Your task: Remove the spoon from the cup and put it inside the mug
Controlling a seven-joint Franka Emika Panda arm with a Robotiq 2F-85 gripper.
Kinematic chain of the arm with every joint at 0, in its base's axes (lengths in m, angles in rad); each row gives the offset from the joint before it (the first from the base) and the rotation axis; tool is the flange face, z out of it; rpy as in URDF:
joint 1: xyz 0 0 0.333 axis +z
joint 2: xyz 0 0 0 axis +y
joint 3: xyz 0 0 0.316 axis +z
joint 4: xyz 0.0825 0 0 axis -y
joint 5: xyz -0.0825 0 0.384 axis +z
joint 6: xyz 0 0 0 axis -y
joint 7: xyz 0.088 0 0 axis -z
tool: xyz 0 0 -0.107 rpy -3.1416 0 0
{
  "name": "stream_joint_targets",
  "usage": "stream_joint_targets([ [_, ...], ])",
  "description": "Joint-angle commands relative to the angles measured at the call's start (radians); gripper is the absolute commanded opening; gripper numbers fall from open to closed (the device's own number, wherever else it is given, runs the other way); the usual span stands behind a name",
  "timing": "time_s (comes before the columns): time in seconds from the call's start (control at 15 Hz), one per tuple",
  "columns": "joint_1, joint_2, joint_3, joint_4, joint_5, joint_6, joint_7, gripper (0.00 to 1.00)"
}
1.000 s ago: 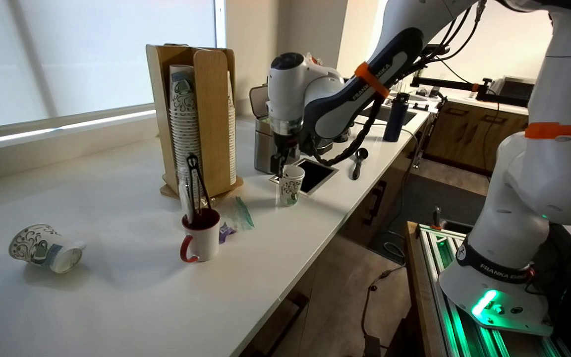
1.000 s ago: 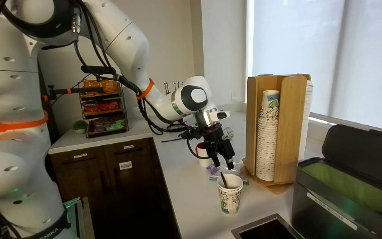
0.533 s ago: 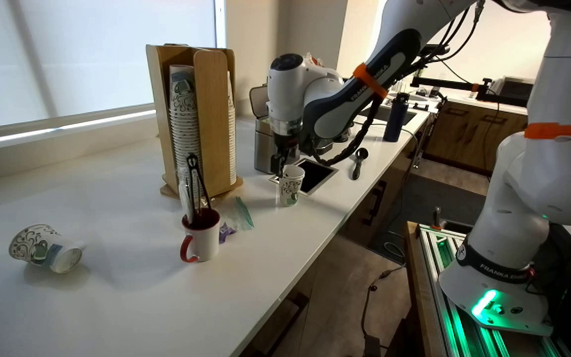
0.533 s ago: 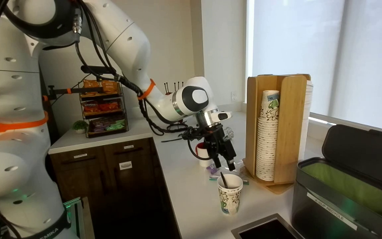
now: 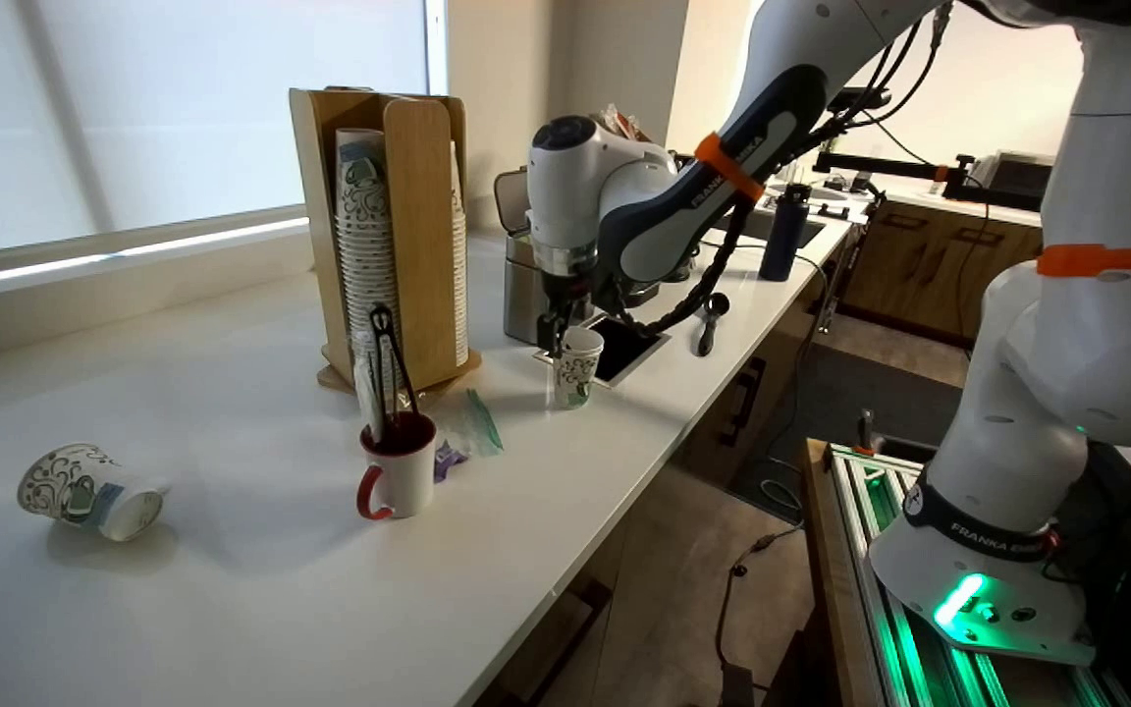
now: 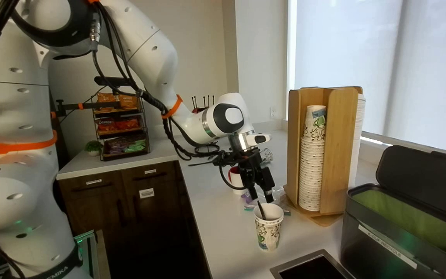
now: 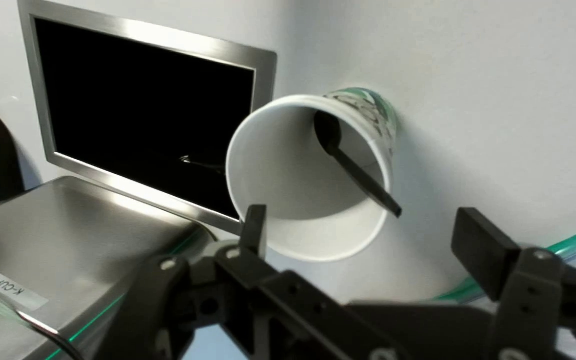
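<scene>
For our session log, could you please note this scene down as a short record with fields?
spoon: dark, bowl end down in the cup, handle poking past the rim
cup: patterned paper, upright on the counter
mug: white with red handle, utensils standing in it
jaws: open, above the cup, spoon not gripped
loose paper cup: lying on its side
status: spoon not yet in the mug

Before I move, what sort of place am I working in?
Probably an office break room or shared kitchen, though no sign names it. The bin is labelled K-CUP RECYCLE, a wooden holder is stacked with paper cups, and a rack holds snack bags.
</scene>
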Motion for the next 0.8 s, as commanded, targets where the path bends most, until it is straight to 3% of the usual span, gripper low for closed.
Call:
stream_joint_targets([
  [0.0,0.021,0.007,-0.02,0.007,-0.025,-0.038,0.029,0.74],
  [0.07,0.022,0.005,-0.021,0.006,-0.023,-0.048,0.028,0.62],
  [0.2,0.024,0.001,-0.021,0.003,-0.02,-0.07,0.024,0.53],
  [0.73,0.034,-0.001,-0.013,0.005,-0.015,-0.113,0.01,0.59],
])
